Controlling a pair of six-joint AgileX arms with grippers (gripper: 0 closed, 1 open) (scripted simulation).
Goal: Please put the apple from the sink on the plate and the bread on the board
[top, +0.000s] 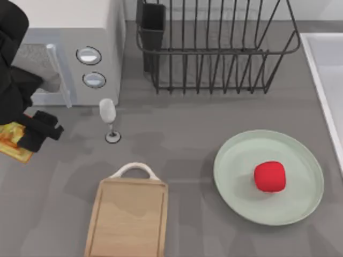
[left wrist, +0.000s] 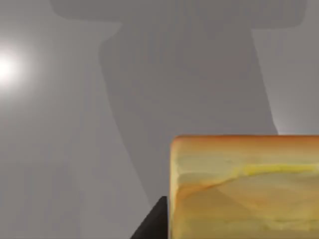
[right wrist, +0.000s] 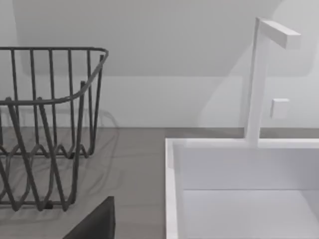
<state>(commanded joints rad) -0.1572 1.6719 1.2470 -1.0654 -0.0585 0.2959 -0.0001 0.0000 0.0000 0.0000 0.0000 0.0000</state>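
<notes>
While the apple is sitting on the plate, the left gripper is holding the bread at the worktop's left edge. It should carry the bread to the board.

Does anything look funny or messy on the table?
Mostly tidy: the apple sits on the plate and the wine glass stands upright. The bread is at the table's left edge in the left gripper, not on the board.
</notes>
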